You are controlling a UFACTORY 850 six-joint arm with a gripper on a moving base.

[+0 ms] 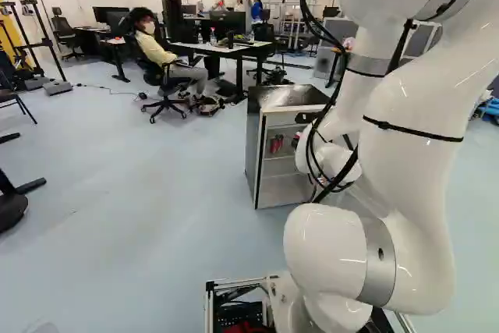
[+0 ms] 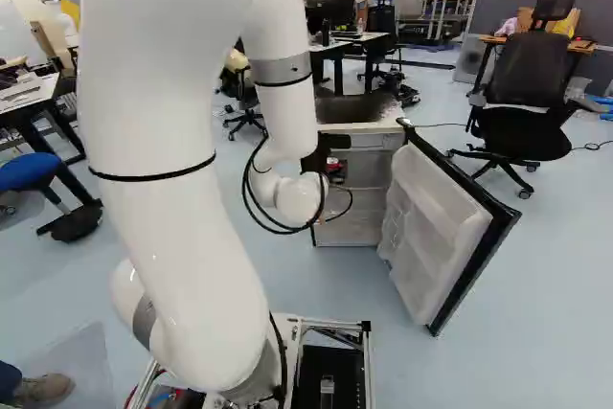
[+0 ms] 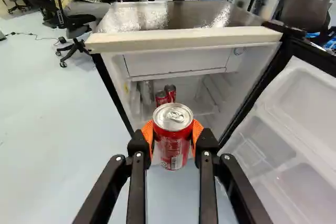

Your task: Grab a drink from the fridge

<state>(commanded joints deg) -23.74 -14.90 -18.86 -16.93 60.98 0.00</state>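
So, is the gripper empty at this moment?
No, its two orange pads hold a red can from both sides, in front of the open fridge.

Between my fingers [image 3: 135, 182], a can [image 3: 173, 148]; ahead, the fridge [image 3: 184, 39]; inside it, two cans [image 3: 161, 98]; beside it, its door [image 2: 431, 222].

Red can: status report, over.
Pincer shut on red can. Can upright between orange pads. Fridge door open, off to one side. Two more cans beyond, inside fridge.
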